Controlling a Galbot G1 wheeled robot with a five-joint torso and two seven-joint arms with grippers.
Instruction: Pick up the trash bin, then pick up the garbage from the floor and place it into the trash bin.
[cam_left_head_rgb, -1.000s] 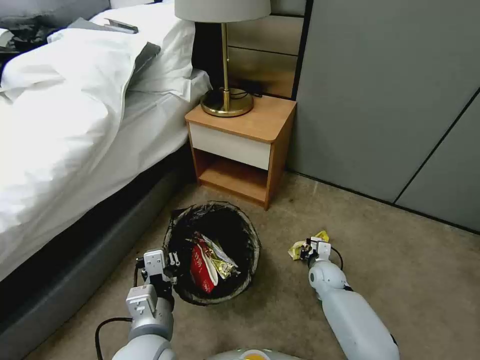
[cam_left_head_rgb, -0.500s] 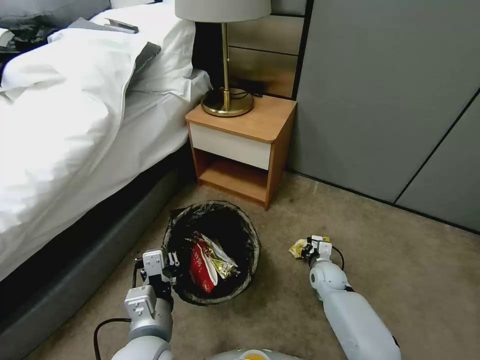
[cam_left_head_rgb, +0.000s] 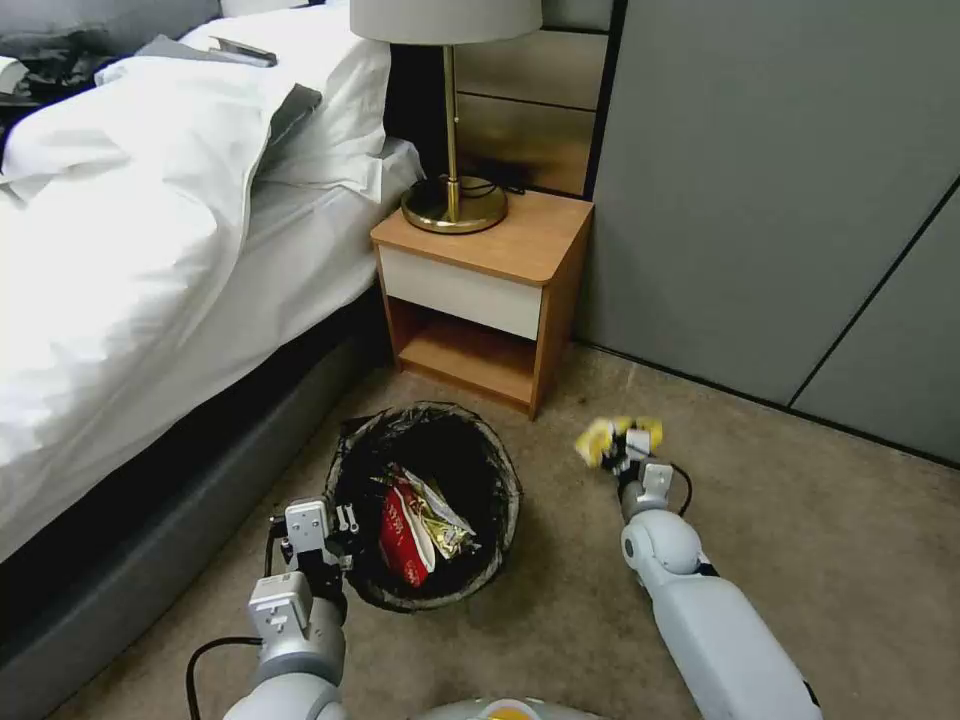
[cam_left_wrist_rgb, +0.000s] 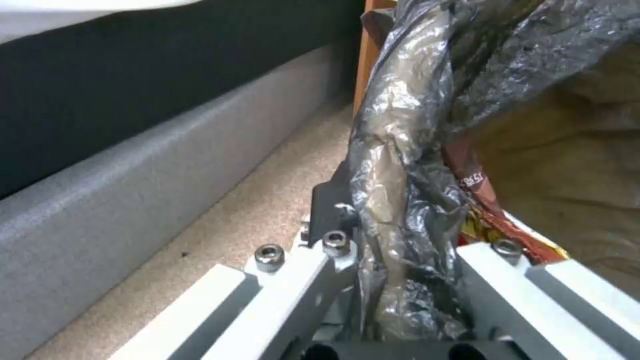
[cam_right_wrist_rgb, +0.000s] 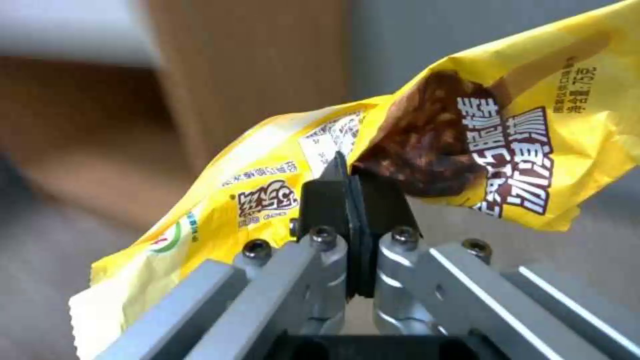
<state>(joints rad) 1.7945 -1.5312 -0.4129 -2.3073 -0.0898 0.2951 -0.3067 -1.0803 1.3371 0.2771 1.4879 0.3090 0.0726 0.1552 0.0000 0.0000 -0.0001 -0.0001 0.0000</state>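
Note:
The trash bin (cam_left_head_rgb: 430, 440), round with a crinkled black bag over its rim, sits on the carpet in front of the nightstand. Red-and-white and silver wrappers (cam_left_head_rgb: 412, 520) lie inside it. My left gripper (cam_left_head_rgb: 335, 530) is shut on the bin's near-left rim; the left wrist view shows the bag-covered rim (cam_left_wrist_rgb: 393, 210) pinched between its fingers. To the right of the bin, my right gripper (cam_left_head_rgb: 622, 452) holds a yellow-brown snack wrapper (cam_left_head_rgb: 600, 438) lifted off the floor. The right wrist view shows its jaws closed on that garbage wrapper (cam_right_wrist_rgb: 427, 140).
A wooden nightstand (cam_left_head_rgb: 490, 290) with a brass lamp (cam_left_head_rgb: 452, 190) stands behind the bin. The bed (cam_left_head_rgb: 150, 250) and its dark grey base (cam_left_head_rgb: 180, 500) run along the left. Grey wall panels (cam_left_head_rgb: 780, 200) close the right side. Bare carpet (cam_left_head_rgb: 820, 540) lies to the right.
My right gripper has risen off the floor and moved farther away with the yellow wrapper in it. The left gripper and bin have stayed put.

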